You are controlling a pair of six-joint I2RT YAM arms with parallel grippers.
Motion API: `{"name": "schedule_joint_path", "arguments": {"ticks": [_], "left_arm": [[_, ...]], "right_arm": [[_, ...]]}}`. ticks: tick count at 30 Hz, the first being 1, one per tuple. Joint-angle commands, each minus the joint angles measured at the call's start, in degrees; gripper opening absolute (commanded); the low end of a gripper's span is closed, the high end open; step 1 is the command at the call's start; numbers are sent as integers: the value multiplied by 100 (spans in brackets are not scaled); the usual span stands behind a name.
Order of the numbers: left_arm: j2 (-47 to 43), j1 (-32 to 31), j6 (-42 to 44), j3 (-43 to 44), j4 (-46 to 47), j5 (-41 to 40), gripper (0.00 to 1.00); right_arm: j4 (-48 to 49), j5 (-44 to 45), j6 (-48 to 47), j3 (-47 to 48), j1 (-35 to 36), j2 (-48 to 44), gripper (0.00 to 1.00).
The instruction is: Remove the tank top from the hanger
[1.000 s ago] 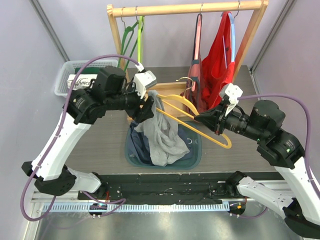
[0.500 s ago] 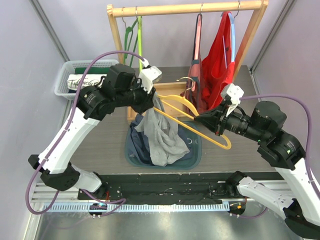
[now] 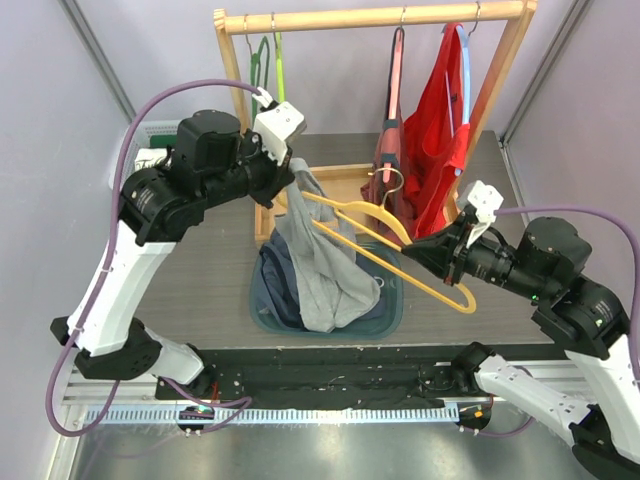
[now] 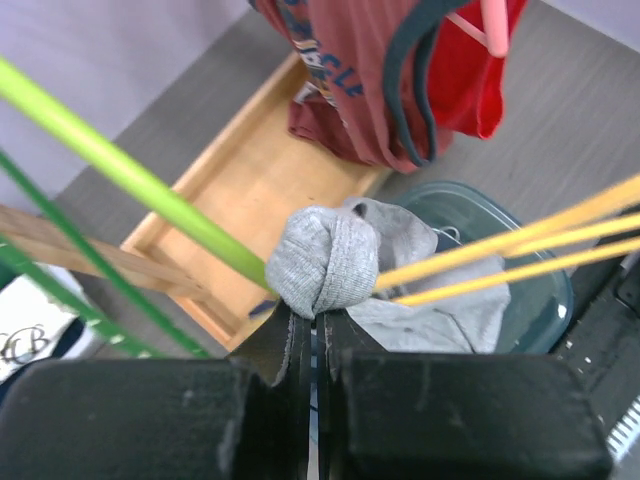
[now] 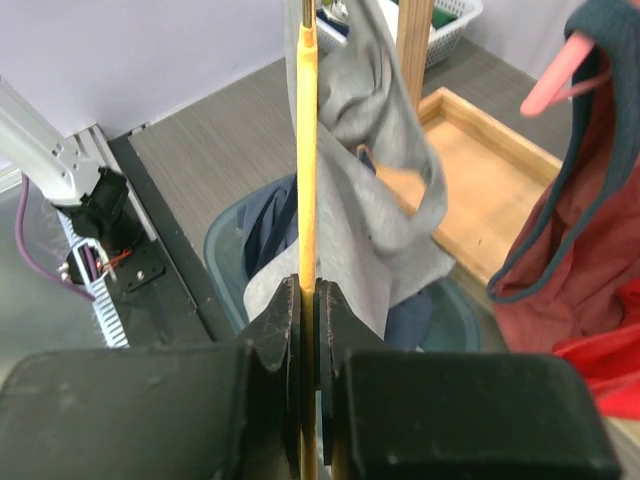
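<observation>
A grey tank top [image 3: 322, 268] hangs from a yellow hanger [image 3: 365, 222] over a teal bin. My left gripper [image 3: 296, 174] is shut on a bunched strap of the tank top [image 4: 330, 258] at its upper left end, beside the hanger's yellow bars [image 4: 500, 250]. In the left wrist view the left gripper [image 4: 312, 318] has grey cloth pinched at its tips. My right gripper [image 3: 412, 250] is shut on the hanger's upper bar. In the right wrist view the right gripper [image 5: 307, 295] clamps the yellow hanger [image 5: 307, 150], with the tank top [image 5: 375, 180] draped to its right.
A wooden rack [image 3: 370, 17] stands at the back with a red garment [image 3: 440, 120] and green hangers [image 3: 270, 60]. Its wooden base [image 3: 340, 185] lies behind the teal bin [image 3: 395, 300], which holds dark blue clothing [image 3: 275, 290]. A white basket [image 3: 135, 150] sits far left.
My left gripper has shut on the tank top's strap and drawn it up. My right gripper has carried the hanger slightly rightward and nearer.
</observation>
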Motion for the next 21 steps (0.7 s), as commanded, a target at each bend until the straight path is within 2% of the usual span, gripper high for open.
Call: {"name": "schedule_joint_path", "arguments": {"ticks": [1,5,7,9,11,12,15,19,21], "left_arm": [[58,-4,162,215,286,-608,0],[32,22,127,215,304,-697,0],[5,40,170,206,243,-566,0],[-82,40,302,127,77,30,0],[-179,40,407,-179,-47,549,0],[-292,40,452,-329,-152,1056,0],[-521,40,548,-944,-241,1446,0],[-820,40,575,-1953,-66,1378,0],[-952,22,610,-2753,214,1194,0]], "right_arm": [[-852,-13,56,484,20,-183,1],[-1459,223,144,897,12,-516,1],[-1556,625,144,1134,20,-744,1],[-1653,960,92,1310,20,-877,1],[-1732,1285,48,1548,20,-956,1],[-1750,1331,-13,1592,20,-965,1],[-1733,1313,-162,1698,46,-948,1],[-1049,1428,-50,1383,38,-851,1],[-504,1463,151,1268,38,-615,1]]}}
